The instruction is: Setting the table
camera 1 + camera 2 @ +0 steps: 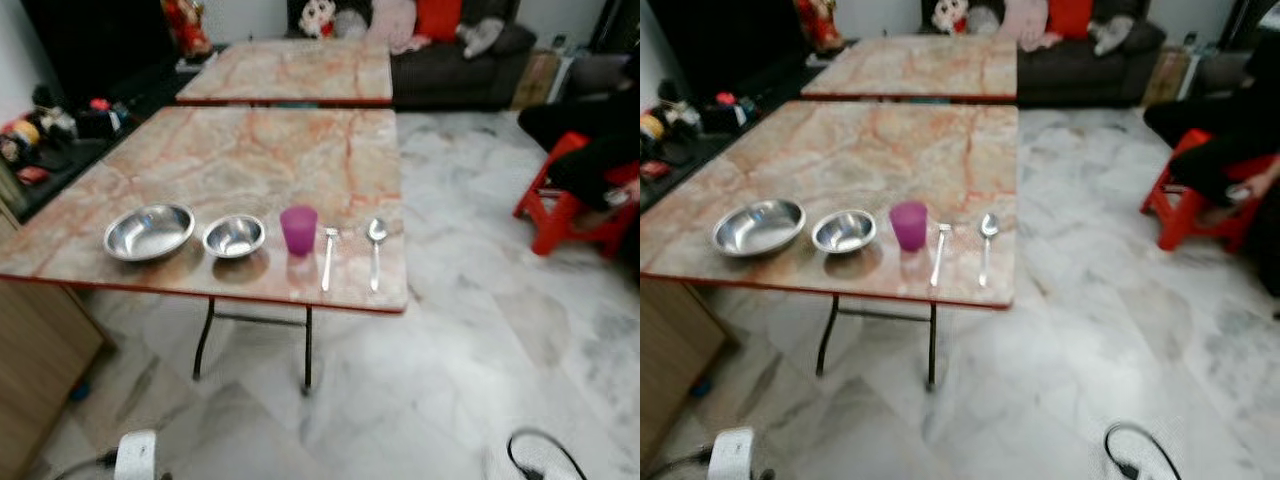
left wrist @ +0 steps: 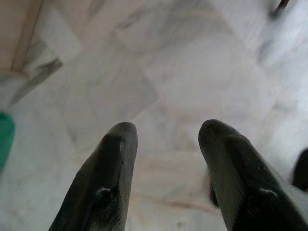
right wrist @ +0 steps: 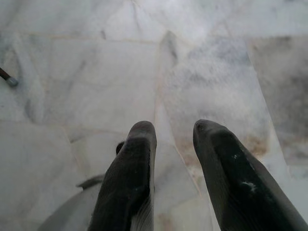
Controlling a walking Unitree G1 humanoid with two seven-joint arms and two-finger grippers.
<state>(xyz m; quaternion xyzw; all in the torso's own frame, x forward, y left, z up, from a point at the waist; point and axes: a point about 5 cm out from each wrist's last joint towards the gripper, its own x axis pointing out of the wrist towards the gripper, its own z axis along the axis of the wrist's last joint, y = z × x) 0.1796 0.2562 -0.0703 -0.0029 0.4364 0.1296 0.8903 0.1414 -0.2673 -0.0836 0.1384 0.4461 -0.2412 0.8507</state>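
Along the near edge of a marble-patterned folding table lie a wide steel bowl, a smaller steel bowl, a purple cup, a fork and a spoon, in a row from left to right. My left gripper hangs open over the pale floor tiles, with nothing between its fingers. My right gripper also hangs open over the floor, holding nothing. Both are well short of the table.
A second marble table stands behind the first. A dark sofa with soft toys lines the back wall. At the right a person sits on a red stool. A wooden cabinet stands at the near left. Clutter lies at the far left.
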